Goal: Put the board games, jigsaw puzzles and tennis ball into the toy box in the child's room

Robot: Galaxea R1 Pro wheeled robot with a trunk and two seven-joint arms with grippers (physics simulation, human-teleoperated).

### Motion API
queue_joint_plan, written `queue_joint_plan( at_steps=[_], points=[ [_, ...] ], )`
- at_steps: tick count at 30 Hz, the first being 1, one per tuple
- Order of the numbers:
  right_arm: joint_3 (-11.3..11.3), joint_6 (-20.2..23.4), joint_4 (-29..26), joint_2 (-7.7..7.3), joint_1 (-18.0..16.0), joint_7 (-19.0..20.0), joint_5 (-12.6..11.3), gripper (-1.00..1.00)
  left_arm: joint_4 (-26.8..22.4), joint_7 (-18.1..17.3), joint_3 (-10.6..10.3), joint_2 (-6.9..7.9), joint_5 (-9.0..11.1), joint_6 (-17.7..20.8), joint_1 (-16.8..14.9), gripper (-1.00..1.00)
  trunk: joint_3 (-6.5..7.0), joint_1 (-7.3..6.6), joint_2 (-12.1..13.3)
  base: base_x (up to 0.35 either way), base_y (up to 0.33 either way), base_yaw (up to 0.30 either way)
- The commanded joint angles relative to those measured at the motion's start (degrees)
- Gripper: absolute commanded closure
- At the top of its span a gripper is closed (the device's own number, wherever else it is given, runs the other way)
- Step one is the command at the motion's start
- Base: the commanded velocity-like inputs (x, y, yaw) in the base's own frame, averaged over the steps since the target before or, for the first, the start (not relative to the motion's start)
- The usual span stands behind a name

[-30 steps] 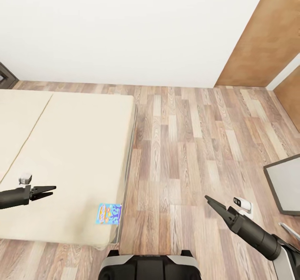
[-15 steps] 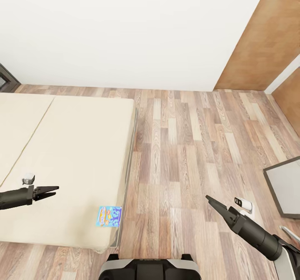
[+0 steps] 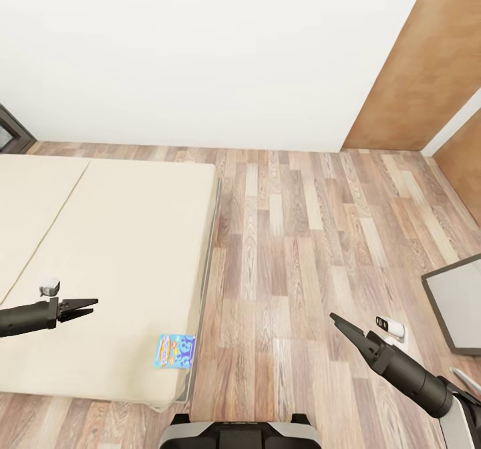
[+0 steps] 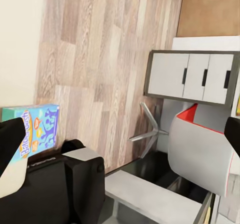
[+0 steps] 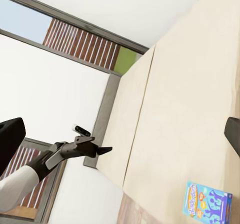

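A blue board game (image 3: 175, 350) lies flat on the bed (image 3: 113, 248), near the beige mattress's front right corner. The left wrist view shows the same box (image 4: 37, 131), and the right wrist view shows it on the mattress (image 5: 209, 200). My left gripper (image 3: 92, 307) hovers open over the mattress, to the left of the box and apart from it, holding nothing. Over the wood floor to the right of the bed, my right gripper (image 3: 334, 317) is open and empty. The table (image 4: 192, 76) with white drawers appears in the left wrist view.
Wood floor (image 3: 294, 235) stretches between the bed and a dark-edged grey surface (image 3: 459, 302) at the right edge. A white wall (image 3: 214, 55) closes the back. A white and red chair (image 4: 200, 154) on a silver star base stands by the desk. My base (image 3: 234, 432) is at the bed's corner.
The whole picture has slid slightly downward, so the camera moved. The left gripper sits a little further right in the view. Both grippers stay open and empty.
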Motion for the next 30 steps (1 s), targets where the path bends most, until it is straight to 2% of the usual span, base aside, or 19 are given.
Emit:
queue_joint_plan(
  at_steps=[1, 16, 30],
  points=[
    [-0.02, 0.45, -0.01, -0.01, -0.04, 0.06, -0.25, -1.0, -0.04, -0.43, 0.14, -0.03, -0.53, 0.6, -0.04, -1.0, 0.03, 0.03, -0.08, 0.0, 0.0, 0.0],
    [-0.05, 0.42, -0.01, -0.01, -0.06, 0.06, -0.52, -1.0, -0.04, -0.43, 0.14, -0.06, -0.51, 0.6, -0.04, -1.0, 1.45, 0.03, -0.08, 0.0, 0.0, 0.0],
    [-1.17, 0.48, -0.01, -0.01, 0.0, 0.1, -0.64, -1.0, -0.04, -0.43, 0.17, -0.06, -0.51, 0.6, -0.04, -1.0, 2.78, 0.03, -0.08, 0.0, 0.0, 0.0]
  ],
)
